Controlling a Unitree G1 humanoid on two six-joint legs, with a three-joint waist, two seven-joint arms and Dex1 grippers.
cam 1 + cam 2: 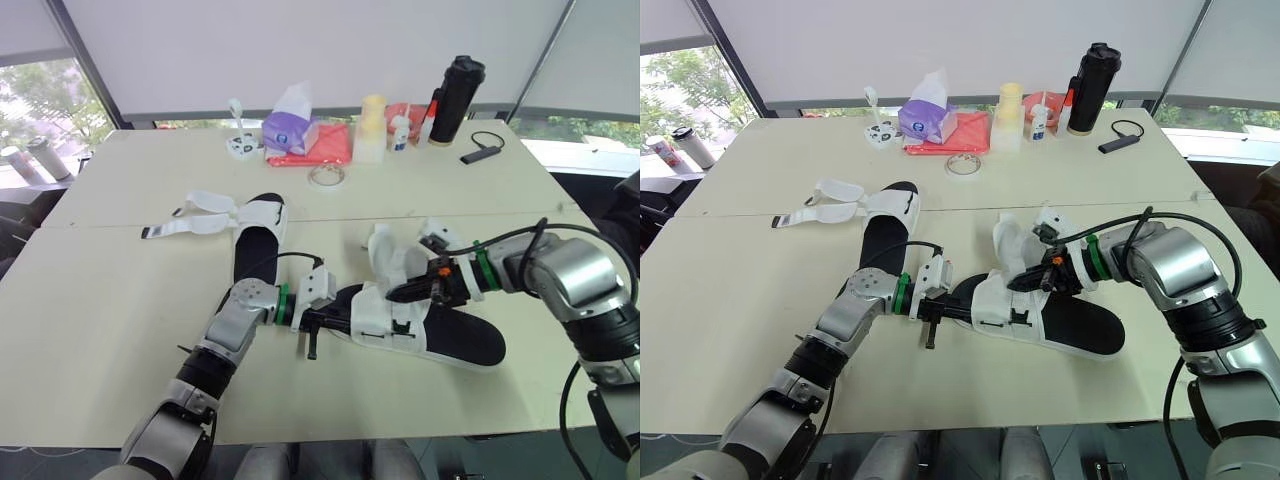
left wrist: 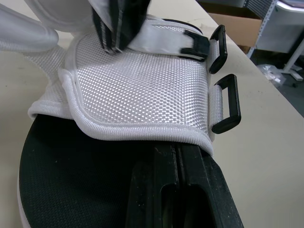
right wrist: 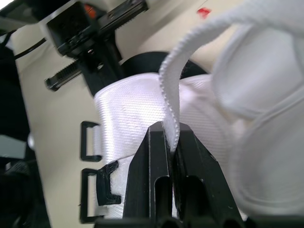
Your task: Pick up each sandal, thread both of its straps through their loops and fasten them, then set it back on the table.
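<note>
1. On the cream table [image 1: 100,330], just toward 5 o'clock from centre: black-soled sandal with white woven upper [image 1: 462,342], lying flat with its straps undone and standing up.
2. At that sandal's 9 o'clock end: left gripper [image 1: 343,322], fingers closed tight, lying over the sole.
3. Coming in from 3 o'clock over the upper: right gripper [image 1: 396,293], fingers pressed together on a white webbing strap [image 3: 170,90] that rises out of the grip and arches over.
4. Two black rectangular plastic loops [image 2: 227,102] sit side by side on the upper's edge.
5. At 10 o'clock from the first: second black-and-white sandal [image 1: 262,232], flat on the table, with its white straps spread toward 9 o'clock.
6. At the table's 12 o'clock edge: purple tissue pack [image 1: 290,128] and black flask [image 1: 455,98].
</note>
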